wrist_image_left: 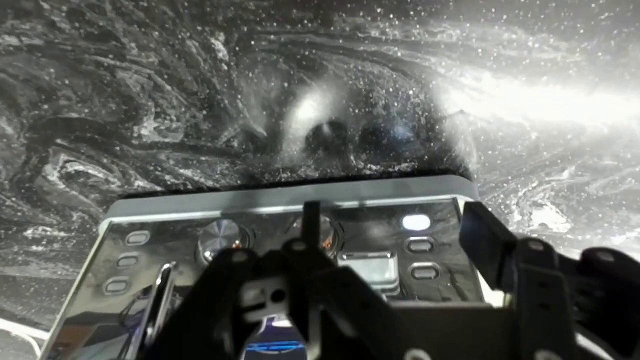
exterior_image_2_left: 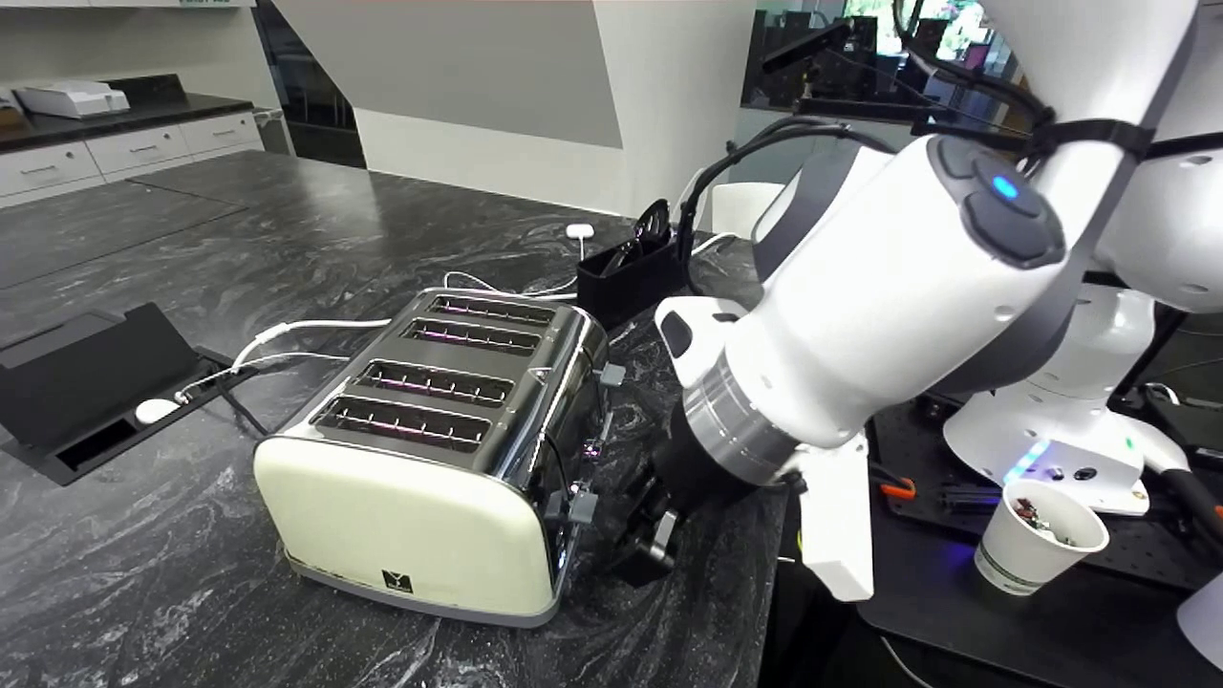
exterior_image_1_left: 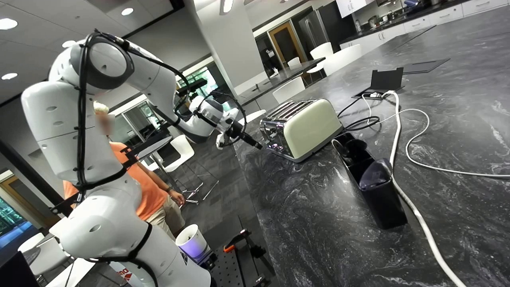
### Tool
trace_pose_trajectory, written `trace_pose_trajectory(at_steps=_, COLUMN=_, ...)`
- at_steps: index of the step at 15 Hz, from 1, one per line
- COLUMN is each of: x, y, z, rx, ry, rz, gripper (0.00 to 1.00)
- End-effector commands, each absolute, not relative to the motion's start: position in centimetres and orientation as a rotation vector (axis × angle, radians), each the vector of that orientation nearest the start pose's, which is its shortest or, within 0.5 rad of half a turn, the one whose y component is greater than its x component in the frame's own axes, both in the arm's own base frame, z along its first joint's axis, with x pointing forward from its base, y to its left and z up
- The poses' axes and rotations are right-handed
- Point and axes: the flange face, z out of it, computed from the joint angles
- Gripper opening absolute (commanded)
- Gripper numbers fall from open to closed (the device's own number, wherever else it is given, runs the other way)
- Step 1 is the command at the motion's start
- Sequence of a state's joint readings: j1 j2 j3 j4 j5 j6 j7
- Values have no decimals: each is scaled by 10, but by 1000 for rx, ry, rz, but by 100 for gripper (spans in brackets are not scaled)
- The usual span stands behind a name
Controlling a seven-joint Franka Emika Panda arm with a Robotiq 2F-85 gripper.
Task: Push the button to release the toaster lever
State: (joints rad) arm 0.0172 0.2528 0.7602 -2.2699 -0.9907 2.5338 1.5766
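Pushing with the pincer spread this wide looks sketchy: the lit button, my guess at the target, shows between its fingertips. I'd close up, aim one tip, press gently; the toaster, just beside the pincer on the counter, could slide.

Right by the gripper I count one toaster, four slots up top, two gray levers, two round knobs, plus six little buttons.
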Motion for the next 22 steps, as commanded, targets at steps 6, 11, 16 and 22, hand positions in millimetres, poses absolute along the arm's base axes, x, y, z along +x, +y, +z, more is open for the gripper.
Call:
trace_pose_trajectory(at_steps=6, x=381, y=398, z=258, rx=-3064, ry=139, rz=-772, gripper=3)
trace_pose_trajectory(at_steps=11, x=375, y=404, z=250, rx=-3010, ry=150, rz=-794, gripper=0)
trace_pose_trajectory(at_steps=16, x=377, y=402, z=247, rx=-2983, ry=158, rz=-869, gripper=0)
trace_pose_trajectory(at_steps=22, x=380, y=403, z=242, rx=-2977, ry=144, rz=-898, gripper=0)
